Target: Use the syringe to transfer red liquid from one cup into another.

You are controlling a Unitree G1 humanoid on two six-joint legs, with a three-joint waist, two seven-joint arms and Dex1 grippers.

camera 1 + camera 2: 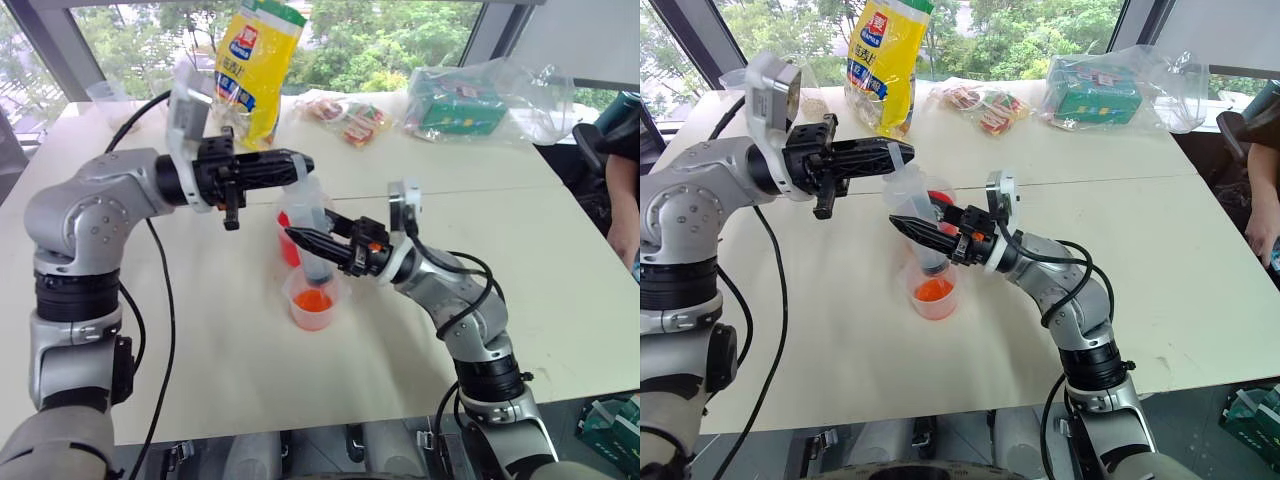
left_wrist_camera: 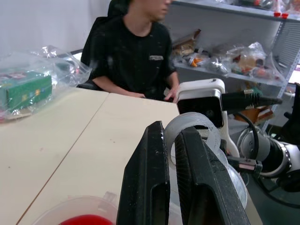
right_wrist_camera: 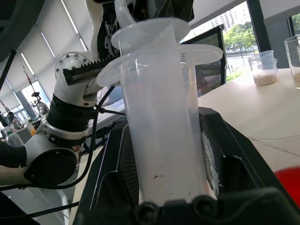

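The syringe [image 1: 311, 212] stands upright over the smaller cup [image 1: 313, 299], which holds a shallow orange-red layer. My right gripper [image 1: 301, 238] is shut on its clear barrel [image 3: 164, 131], reaching in from the right. Coming from the left, my left gripper [image 1: 300, 166] is shut on the plunger's ring [image 2: 192, 123] at the syringe's top. The larger cup [image 1: 288, 243], showing bright red liquid [image 2: 86, 220] through its wall, stands just behind the smaller one, partly hidden by the syringe and my right fingers.
At the table's far side stand a yellow bag [image 1: 255, 65], snack packets [image 1: 346, 118] and a clear bag with a green box [image 1: 470, 100]. A person [image 2: 133, 56] sits at the table's right end. Clear cups with brownish grains [image 3: 263, 68] stand further off.
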